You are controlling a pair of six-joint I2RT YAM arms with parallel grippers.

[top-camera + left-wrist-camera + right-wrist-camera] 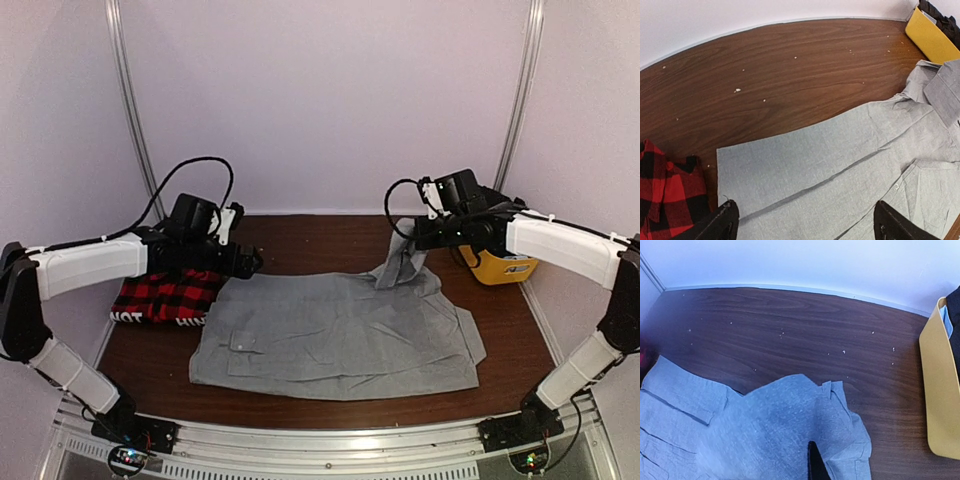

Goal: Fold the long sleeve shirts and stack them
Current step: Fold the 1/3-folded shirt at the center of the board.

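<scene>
Your right gripper (418,240) is clamping shut on the grey shirt (340,335), holding its far sleeve up off the table (310,235) while the rest is lying flat. Your left gripper (250,262) is hovering with jaws wide apart over the shirt's far left corner, beside the plaid shirt (165,297).

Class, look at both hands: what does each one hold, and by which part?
The right hand pinches the grey shirt by its raised far sleeve. The left hand is open and holds nothing.
</scene>
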